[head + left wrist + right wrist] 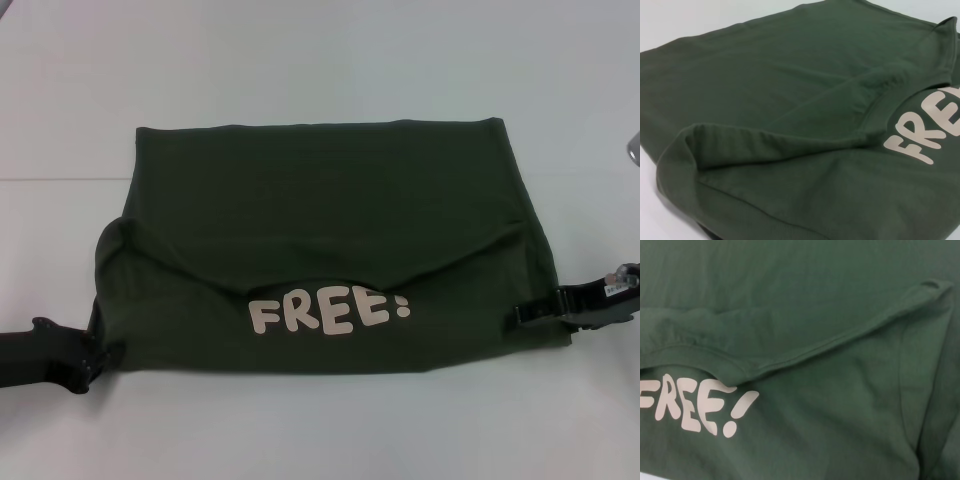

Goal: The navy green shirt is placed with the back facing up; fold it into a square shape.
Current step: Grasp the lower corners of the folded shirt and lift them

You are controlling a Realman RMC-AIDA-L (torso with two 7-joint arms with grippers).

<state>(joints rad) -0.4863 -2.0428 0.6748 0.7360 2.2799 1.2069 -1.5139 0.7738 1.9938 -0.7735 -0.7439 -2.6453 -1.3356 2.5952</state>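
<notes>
Left gripper (pixel 100 358) and right gripper (pixel 530 313) sat at opposite edges of the navy green shirt (pixel 320 220). The left one gripped it; I couldn't tell whether the right one did. White lettering (pixel 328 312) faced up.

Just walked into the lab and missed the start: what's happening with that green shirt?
The robot is folding the navy green shirt on the white table. It lies folded over on itself in a wide block, with the white "FREE!" lettering showing on the near part. The left gripper is at the shirt's near left corner and the right gripper is at its right edge. It is not yet a square.
</notes>
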